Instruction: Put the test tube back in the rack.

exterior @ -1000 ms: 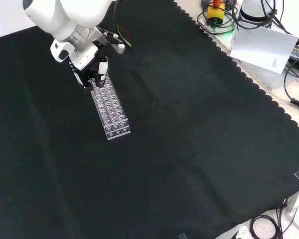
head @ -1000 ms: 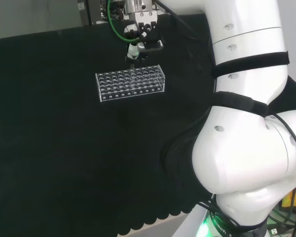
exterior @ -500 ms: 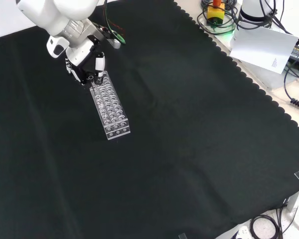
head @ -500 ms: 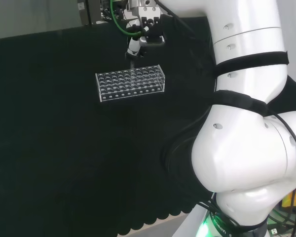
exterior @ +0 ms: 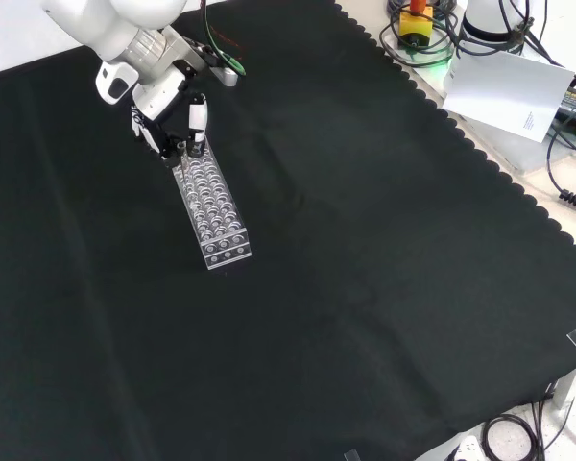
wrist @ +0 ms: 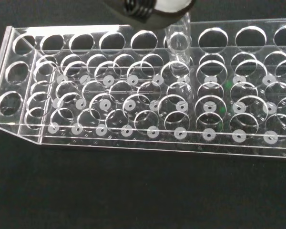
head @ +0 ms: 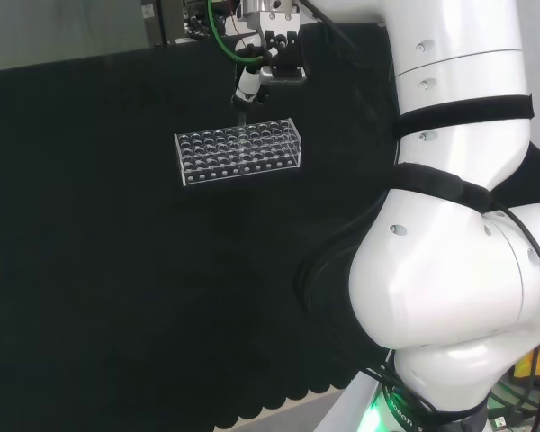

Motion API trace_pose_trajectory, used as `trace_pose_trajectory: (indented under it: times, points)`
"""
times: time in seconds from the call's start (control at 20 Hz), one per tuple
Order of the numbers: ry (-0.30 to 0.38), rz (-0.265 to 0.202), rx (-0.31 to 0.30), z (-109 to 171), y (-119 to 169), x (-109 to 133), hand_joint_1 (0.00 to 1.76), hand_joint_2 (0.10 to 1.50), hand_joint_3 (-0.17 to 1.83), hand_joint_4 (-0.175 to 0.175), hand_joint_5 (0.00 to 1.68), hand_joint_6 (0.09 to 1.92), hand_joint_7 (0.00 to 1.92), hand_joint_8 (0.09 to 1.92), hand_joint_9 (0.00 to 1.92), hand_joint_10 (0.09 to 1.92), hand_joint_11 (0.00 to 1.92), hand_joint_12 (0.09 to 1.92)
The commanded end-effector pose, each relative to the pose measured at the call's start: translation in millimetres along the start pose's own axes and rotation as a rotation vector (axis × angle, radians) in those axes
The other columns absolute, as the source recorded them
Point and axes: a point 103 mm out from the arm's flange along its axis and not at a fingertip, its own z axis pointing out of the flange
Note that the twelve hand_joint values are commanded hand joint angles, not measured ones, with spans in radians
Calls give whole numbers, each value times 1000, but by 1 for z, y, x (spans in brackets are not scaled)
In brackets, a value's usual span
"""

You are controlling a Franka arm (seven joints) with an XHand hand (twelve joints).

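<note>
Pinching one test tube (wrist: 178, 45) | hand (exterior: 178, 120) over rack (head: 239, 150) | racks: one

Even indoor light, glints on clear rack (wrist: 148, 95), blurred hand (wrist: 155, 5)

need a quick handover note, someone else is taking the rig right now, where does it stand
Robot hand: shut on the test tube, hovering over the far end of the rack as the front view shows it.
Rack: clear, standing on the black cloth, its other holes look empty.
Done: the tube is held upright with its lower end already inside a hole in an outer row.
Left: lower it fully into the hole, release, withdraw.
</note>
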Motion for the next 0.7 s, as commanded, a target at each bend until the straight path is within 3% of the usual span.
trace_pose_trajectory:
  times: [0.05,0.15,0.3,0.7]
  points:
    - [28,-26,51,0,0,5,1071,912,-175,32,711,87,494,847,791,803,428,1447]
    - [34,-33,56,0,0,6,1036,902,-175,53,540,87,274,870,579,866,275,1514]
    - [39,-40,41,-2,-2,7,1000,896,-175,62,453,87,132,897,424,937,173,1554]
    - [36,-68,-52,-22,-17,11,978,893,-175,65,406,87,49,905,321,976,96,1577]
